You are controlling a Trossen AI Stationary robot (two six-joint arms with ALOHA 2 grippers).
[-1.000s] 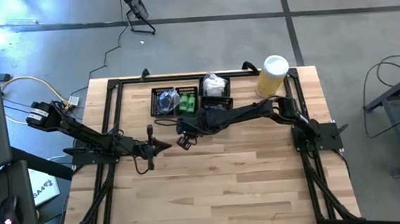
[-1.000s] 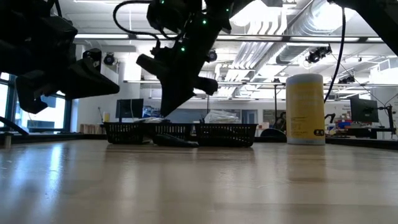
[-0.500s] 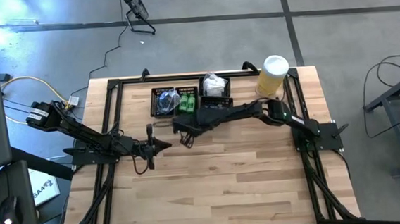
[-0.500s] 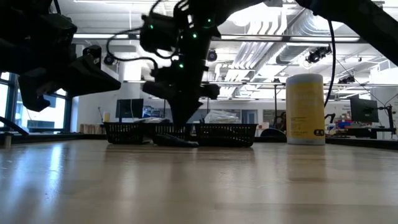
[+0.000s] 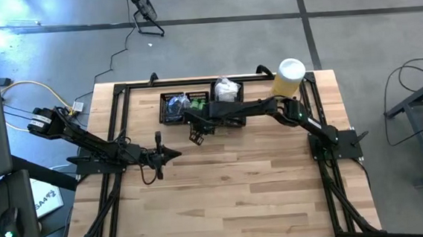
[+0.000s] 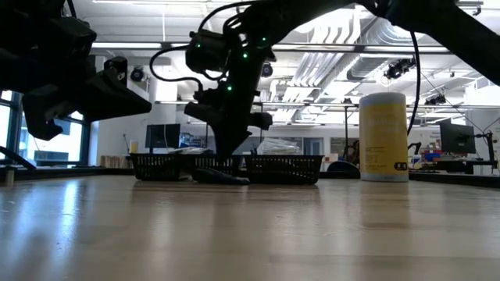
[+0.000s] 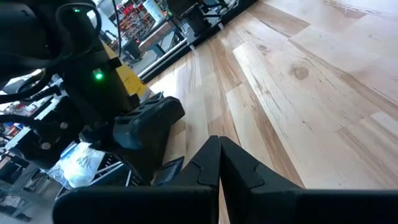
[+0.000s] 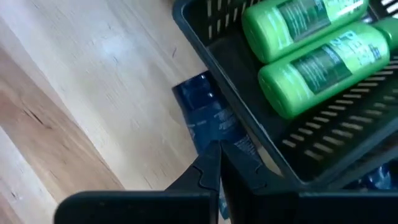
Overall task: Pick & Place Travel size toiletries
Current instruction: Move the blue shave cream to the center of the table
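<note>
- My right hand point(image 8: 219, 163), fingers pressed together on nothing, hovers right over a glossy dark blue capped tube lying flat on the pale wood-plank desk point(image 5: 238, 184), tight against the black slatted tray point(image 8: 261, 134).
- Two smooth green tubes point(image 8: 323, 65) lie side by side inside that tray.
- White crinkly sachets point(image 5: 227, 90) sit in the neighbouring tray; a yellow cylinder point(image 5: 286, 80) stands nearby.
- My left hand point(image 5: 171, 154) waits mid-desk, pressed together too.
</note>
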